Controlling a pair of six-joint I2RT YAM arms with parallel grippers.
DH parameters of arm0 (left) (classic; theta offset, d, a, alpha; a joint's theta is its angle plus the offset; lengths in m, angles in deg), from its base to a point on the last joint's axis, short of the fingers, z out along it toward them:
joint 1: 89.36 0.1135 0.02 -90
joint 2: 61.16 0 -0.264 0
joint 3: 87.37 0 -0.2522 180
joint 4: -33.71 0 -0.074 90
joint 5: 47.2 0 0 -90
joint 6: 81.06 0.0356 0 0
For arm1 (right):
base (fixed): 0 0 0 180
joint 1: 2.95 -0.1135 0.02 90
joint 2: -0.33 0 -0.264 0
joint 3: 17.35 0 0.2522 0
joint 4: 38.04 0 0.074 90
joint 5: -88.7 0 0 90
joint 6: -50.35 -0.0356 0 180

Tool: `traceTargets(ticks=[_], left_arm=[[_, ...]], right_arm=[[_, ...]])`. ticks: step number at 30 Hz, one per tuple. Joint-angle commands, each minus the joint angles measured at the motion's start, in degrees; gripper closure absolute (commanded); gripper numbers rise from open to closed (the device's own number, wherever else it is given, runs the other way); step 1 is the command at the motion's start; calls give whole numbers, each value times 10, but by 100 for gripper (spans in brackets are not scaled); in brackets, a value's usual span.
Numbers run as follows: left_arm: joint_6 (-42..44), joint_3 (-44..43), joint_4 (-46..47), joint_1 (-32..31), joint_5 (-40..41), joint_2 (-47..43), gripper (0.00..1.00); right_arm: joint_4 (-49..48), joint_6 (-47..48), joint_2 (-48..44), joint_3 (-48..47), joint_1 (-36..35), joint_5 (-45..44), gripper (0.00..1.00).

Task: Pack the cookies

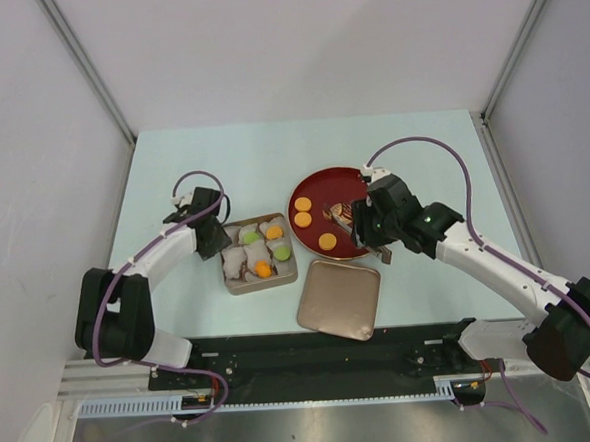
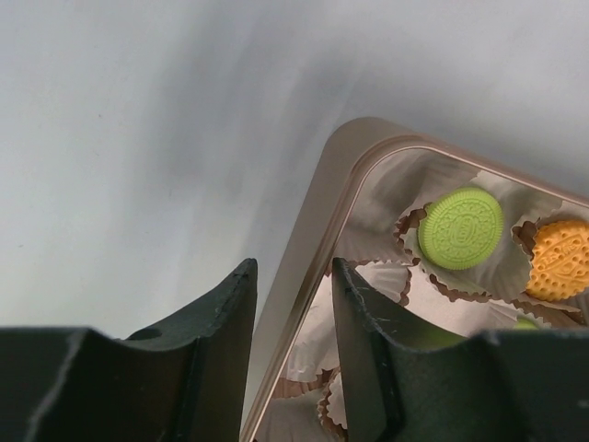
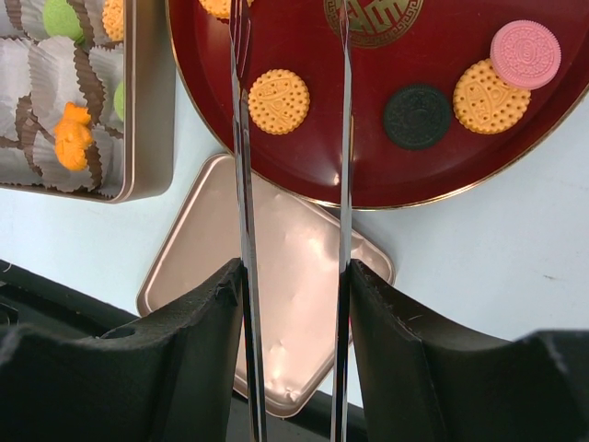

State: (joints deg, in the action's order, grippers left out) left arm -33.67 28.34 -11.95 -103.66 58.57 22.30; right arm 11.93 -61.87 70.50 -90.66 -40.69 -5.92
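Observation:
Several cookies lie on the dark-red plate (image 3: 368, 157): an orange one (image 3: 279, 100), a black one (image 3: 418, 117), another orange one (image 3: 485, 96) with a pink one (image 3: 525, 53) resting on it. My right gripper (image 3: 294, 276) is part open around silver tongs (image 3: 241, 184), whose blades reach out over the plate (image 1: 318, 185). The tan tin (image 2: 313, 249) holds paper cups with a green cookie (image 2: 460, 227) and an orange cookie (image 2: 561, 260). My left gripper (image 2: 293, 272) straddles the tin's left wall, one finger outside and one inside, jaws apart.
The tin's lid (image 1: 340, 300) lies upside down near the front edge, between the tin (image 1: 259, 255) and the right arm. Grey walls enclose the table on three sides. A black rail runs along the near edge.

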Motion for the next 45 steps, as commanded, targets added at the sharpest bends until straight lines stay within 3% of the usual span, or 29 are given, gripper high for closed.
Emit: traceTargets(ticks=[1,5,9,16,19,22,37,45], left_arm=[[-18,5,14,4,-7,-24,59],[-20,8,18,4,-8,-28,64],[-21,6,17,4,-10,-30,63],[-16,-20,-4,5,-4,-45,21],[-16,-41,-23,5,0,-57,10],[-18,-54,-33,6,0,-73,6],[-22,-56,-55,6,-36,-184,4],[-22,-26,-47,6,-39,-178,4]], right_arm=[[-23,4,-19,1,2,7,49],[-24,4,-19,4,2,8,49],[-25,4,-19,6,3,7,49],[-20,5,-2,5,9,1,48],[-20,3,5,2,9,3,48],[-19,0,20,-4,6,15,48],[22,-17,61,-22,-65,-27,46],[33,-21,85,-17,-97,-60,46]])
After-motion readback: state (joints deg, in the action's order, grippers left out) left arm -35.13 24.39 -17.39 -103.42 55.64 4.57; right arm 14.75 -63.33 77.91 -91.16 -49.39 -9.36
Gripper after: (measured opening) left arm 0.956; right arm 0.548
